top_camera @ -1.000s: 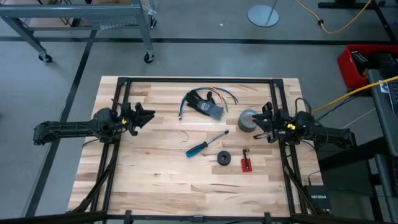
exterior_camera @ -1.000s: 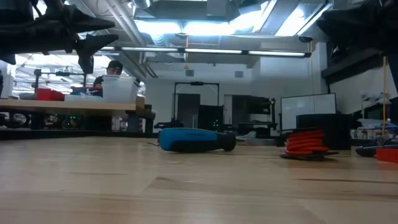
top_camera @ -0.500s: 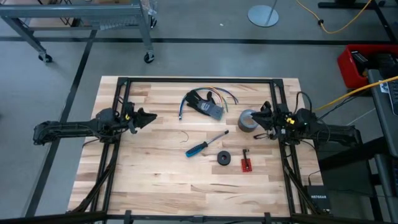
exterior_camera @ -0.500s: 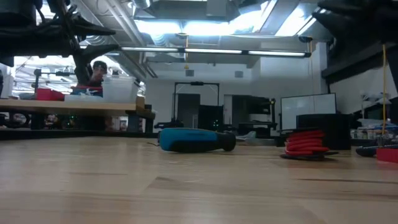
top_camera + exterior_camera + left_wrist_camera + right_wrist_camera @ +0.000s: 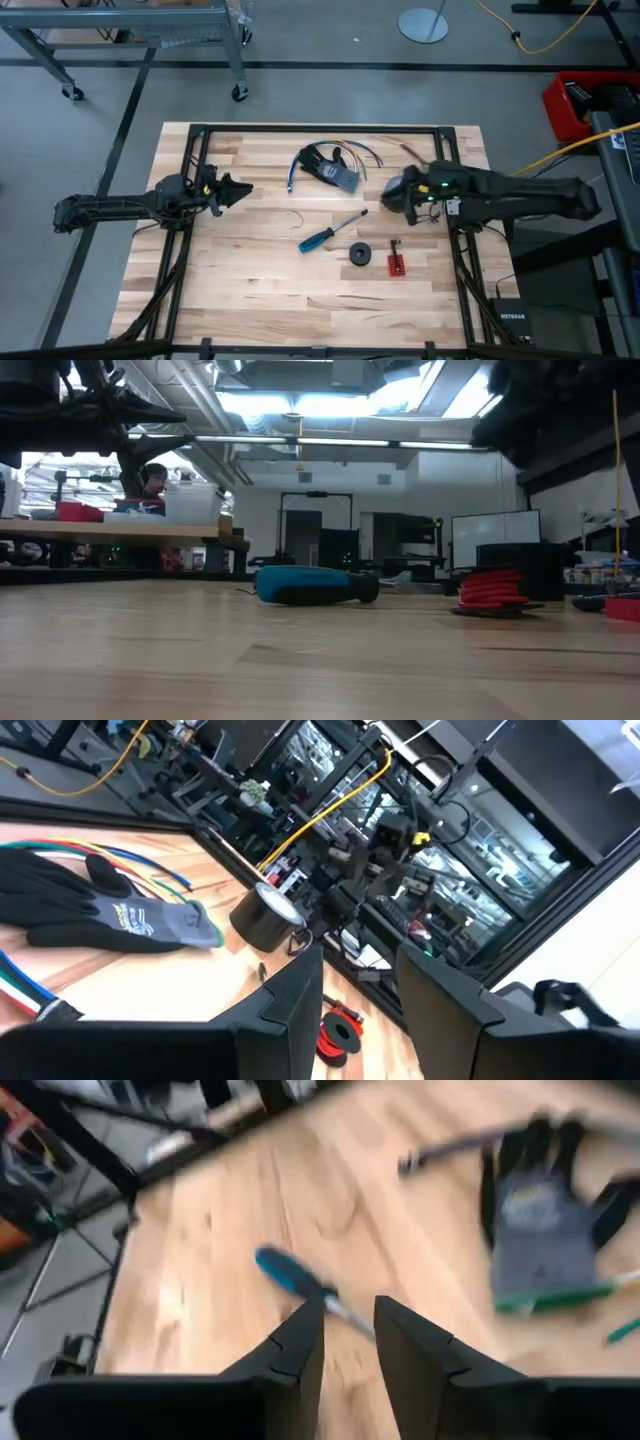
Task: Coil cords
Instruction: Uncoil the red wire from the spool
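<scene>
High view: both grippers above the table (image 5: 250, 280), nothing held.
Left gripper (image 5: 240, 189) and right gripper (image 5: 392, 197) stand with fingers parted, empty. Black spool (image 5: 358, 253) lies beside screwdriver (image 5: 322, 236); loose coloured cords (image 5: 362, 152) by glove (image 5: 328, 166).

Pale butcher-block wood table (image 5: 250, 290), matt knit fabric glove (image 5: 325, 167), glossy blue plastic screwdriver handle (image 5: 314, 239)

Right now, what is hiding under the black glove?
Coloured wires poke out from under the glove, and a dark cord sticks out on its other side. How far they run underneath is covered.
</scene>
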